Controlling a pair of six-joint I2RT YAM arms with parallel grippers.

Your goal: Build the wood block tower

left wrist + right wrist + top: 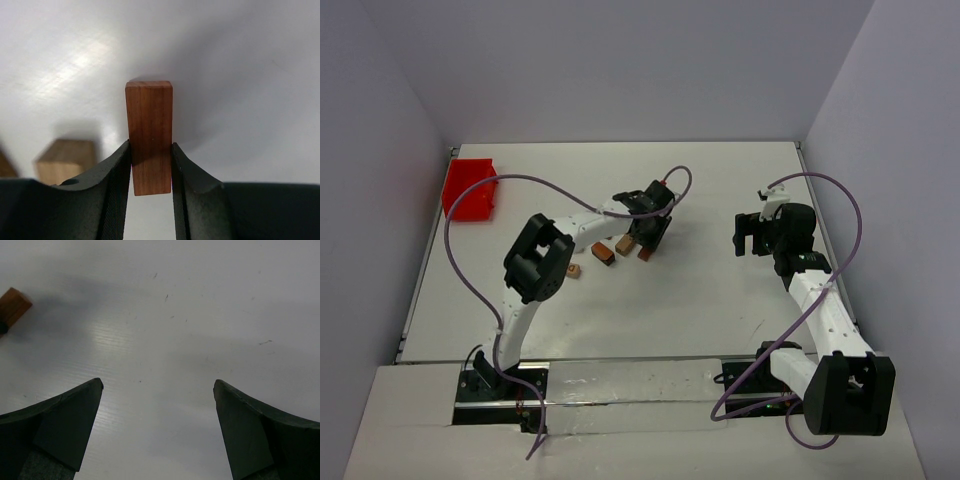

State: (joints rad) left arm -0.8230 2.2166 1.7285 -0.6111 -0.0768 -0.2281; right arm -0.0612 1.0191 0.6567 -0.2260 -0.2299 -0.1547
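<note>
Reddish-brown cuboid, a piece for the wood block tower, is pinched on both long sides between the left gripper fingers, over the white table. Just left of the cuboid lie a tan block, a dark brown block and a small tan cube, all unstacked. Well right of the cuboid hangs the right gripper, jaws wide apart and empty. Far left of the cuboid sits a red tray.
</note>
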